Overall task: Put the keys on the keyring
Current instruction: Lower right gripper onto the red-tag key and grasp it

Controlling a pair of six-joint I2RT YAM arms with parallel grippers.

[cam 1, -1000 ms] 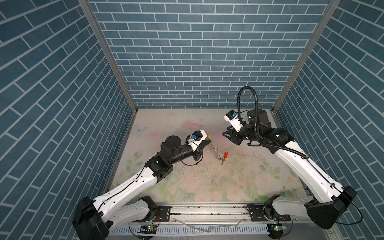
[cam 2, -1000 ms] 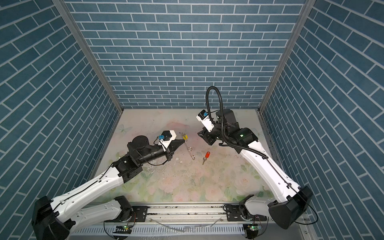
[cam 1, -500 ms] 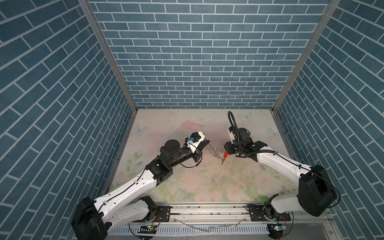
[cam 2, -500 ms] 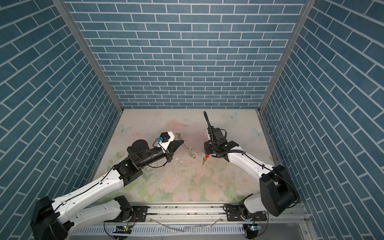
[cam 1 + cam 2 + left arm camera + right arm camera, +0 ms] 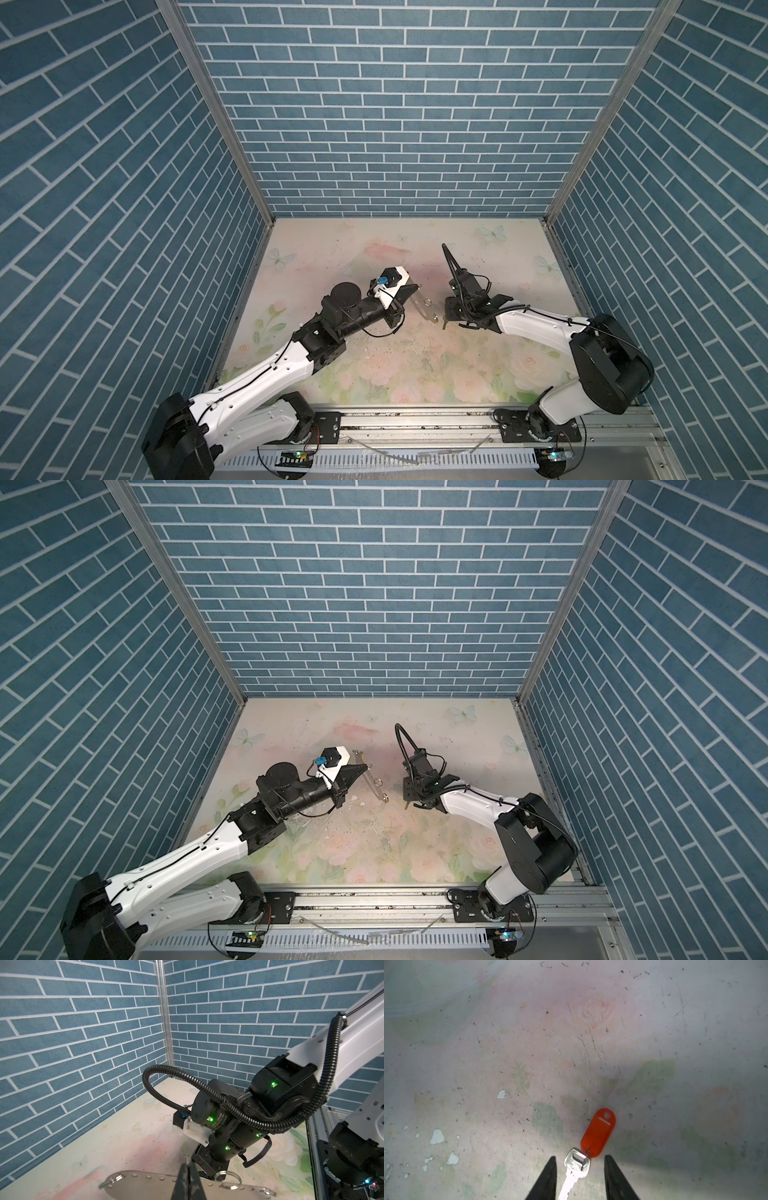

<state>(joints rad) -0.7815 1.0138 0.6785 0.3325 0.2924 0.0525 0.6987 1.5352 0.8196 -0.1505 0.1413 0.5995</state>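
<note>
moved: right gripper (image 5: 580, 1157) down, spread astride silver key (image 5: 571, 1174), red oblong tag (image 5: 598, 1132) | left gripper (image 5: 188, 1167) pinches keyring (image 5: 145, 1185)

In a top view, the left gripper (image 5: 366, 766), its arm coming from the near left, is pinched on the keyring (image 5: 373, 779), a thin strap with small rings slanting toward the near right. Just right of it, the right gripper (image 5: 408, 803) points down at the flowered table (image 5: 353, 854).

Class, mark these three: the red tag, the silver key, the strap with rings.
red tag (image 5: 598, 1132), right wrist view, middle of the plastic.
silver key (image 5: 577, 1163), right wrist view, on its head.
strap (image 5: 145, 1185), left wrist view, flat face.
</note>
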